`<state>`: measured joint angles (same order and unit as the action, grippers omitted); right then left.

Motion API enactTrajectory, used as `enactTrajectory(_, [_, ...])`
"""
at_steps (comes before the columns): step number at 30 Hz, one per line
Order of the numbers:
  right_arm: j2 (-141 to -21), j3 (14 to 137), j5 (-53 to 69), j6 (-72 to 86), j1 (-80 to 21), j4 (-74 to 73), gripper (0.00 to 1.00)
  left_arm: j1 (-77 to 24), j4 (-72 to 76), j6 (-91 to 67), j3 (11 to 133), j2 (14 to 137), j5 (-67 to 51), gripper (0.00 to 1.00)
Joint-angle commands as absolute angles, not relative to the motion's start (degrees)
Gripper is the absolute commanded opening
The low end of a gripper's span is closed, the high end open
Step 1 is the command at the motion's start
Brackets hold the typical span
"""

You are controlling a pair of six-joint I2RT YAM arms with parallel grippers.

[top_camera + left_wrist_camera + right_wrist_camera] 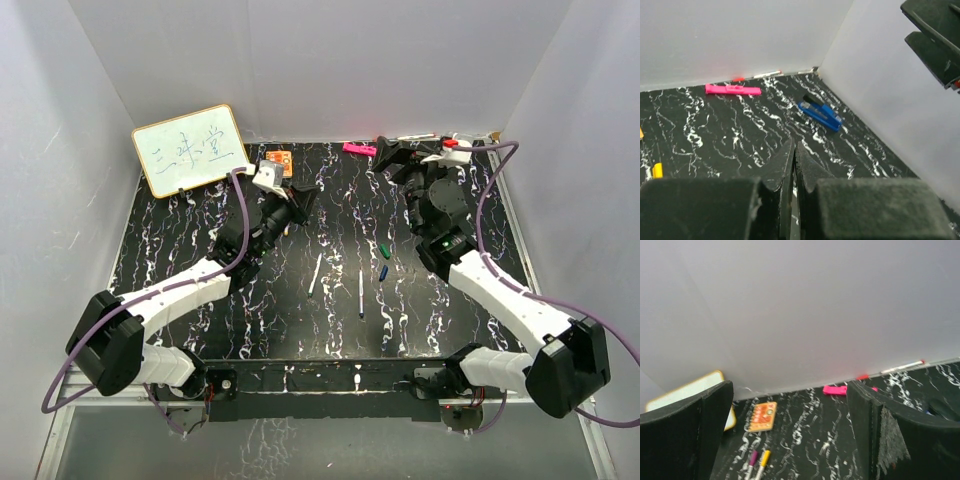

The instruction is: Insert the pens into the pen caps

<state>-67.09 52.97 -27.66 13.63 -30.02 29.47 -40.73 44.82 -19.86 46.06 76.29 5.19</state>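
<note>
Two white pens (315, 272) (361, 293) lie loose on the black marbled mat (200, 220), mid-table. A green cap (383, 248) and a dark blue cap (384, 270) lie just right of them. A purple-ended pen (752, 460) and a yellow-ended pen (764, 458) lie side by side in the right wrist view. A red cap (862, 376) and a red-tipped pen (902, 366) lie along the back wall. My left gripper (303, 198) (794, 145) is shut above the mat, nothing visible in it. My right gripper (392, 152) (790, 385) is wide open, empty, raised near the back.
A pink box cutter lies at the back. An orange notepad (277, 163) and a whiteboard (190, 148) sit back left. A blue clip-like object (821, 114) lies near the right wall. White walls enclose three sides.
</note>
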Motion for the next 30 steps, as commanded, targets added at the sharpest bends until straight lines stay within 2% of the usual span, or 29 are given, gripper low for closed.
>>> enactTrajectory(1, [-67.7, 53.7, -28.1, 16.3, -26.3, 26.6, 0.97, -41.0, 40.3, -17.0, 48.2, 73.6, 3.9, 0.04])
enactTrajectory(6, [-68.4, 54.3, -23.8, 20.6, -21.3, 23.0, 0.98, -40.9, 36.3, -16.3, 50.3, 74.3, 0.7, 0.16])
enactTrajectory(11, [-71.0, 57.9, -23.3, 20.7, -19.9, 15.6, 0.98, -40.9, 25.7, -16.3, 55.8, 77.7, -3.4, 0.21])
enactTrajectory(14, [-72.4, 58.8, -23.7, 20.2, -19.9, 11.3, 0.98, -41.0, 20.3, -15.7, 56.5, 78.1, -4.2, 0.28])
enactTrajectory(17, [-72.3, 57.1, -25.4, 20.0, -19.8, 10.3, 0.96, -41.0, 13.4, -14.8, 56.4, 78.1, -3.4, 0.28])
enactTrajectory(21, [-71.4, 54.7, -26.5, 20.3, -19.7, 10.5, 0.82, -40.9, 4.9, -14.2, 55.7, 78.0, -0.1, 0.18])
enactTrajectory(30, [-71.9, 50.5, -22.4, 22.1, -19.6, 7.7, 0.48, -41.0, -3.3, -16.9, 51.8, 80.2, 0.9, 0.22])
